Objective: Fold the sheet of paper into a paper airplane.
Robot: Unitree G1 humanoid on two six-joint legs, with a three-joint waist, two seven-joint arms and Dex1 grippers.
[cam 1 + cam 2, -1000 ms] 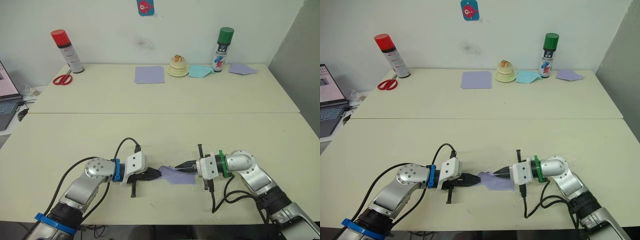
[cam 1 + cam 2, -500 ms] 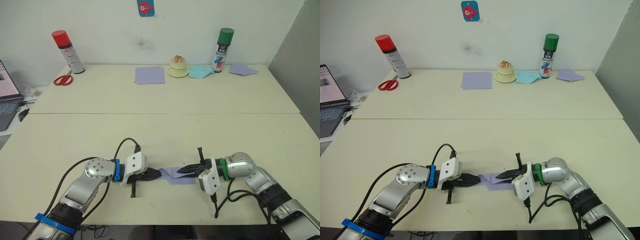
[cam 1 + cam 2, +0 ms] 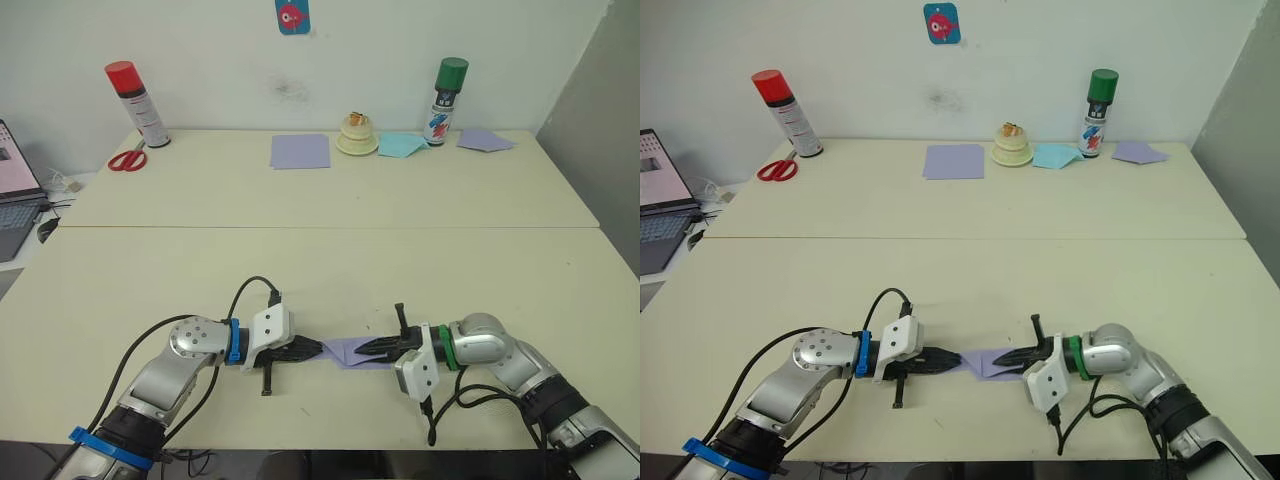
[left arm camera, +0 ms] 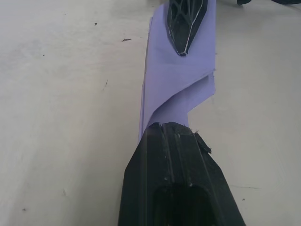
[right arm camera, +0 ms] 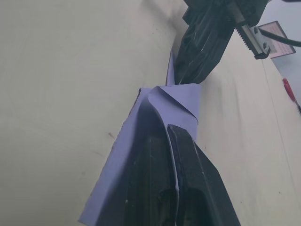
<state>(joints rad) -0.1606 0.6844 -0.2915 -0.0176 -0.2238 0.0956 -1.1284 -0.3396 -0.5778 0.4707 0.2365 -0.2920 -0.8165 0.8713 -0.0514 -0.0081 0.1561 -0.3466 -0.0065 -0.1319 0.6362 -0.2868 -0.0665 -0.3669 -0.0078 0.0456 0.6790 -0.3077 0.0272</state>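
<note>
The sheet of paper [image 3: 344, 351] is lavender, folded into a narrow creased strip, and lies low over the near table between my two grippers. My left gripper [image 3: 316, 348] is shut on its left end; in the left wrist view the black fingers [image 4: 171, 141] pinch the paper [image 4: 176, 80] where it twists. My right gripper [image 3: 364, 349] is shut on the right end. In the right wrist view a paper edge [image 5: 160, 101] runs between its fingers [image 5: 183, 141]. The two gripper tips face each other, about a finger's length apart.
Along the far table stand a red spray can [image 3: 135, 102], scissors [image 3: 124, 159], a spare lavender sheet [image 3: 299, 151], a small cream stacked object [image 3: 356, 133], a pale blue paper [image 3: 402, 144], a green spray can [image 3: 445, 88] and another lavender piece [image 3: 486, 139]. A laptop [image 3: 15, 190] sits left.
My right wrist has rolled over and dropped slightly, and the paper has gone from a wider flat shape to a narrow strip. The left gripper has kept its place.
</note>
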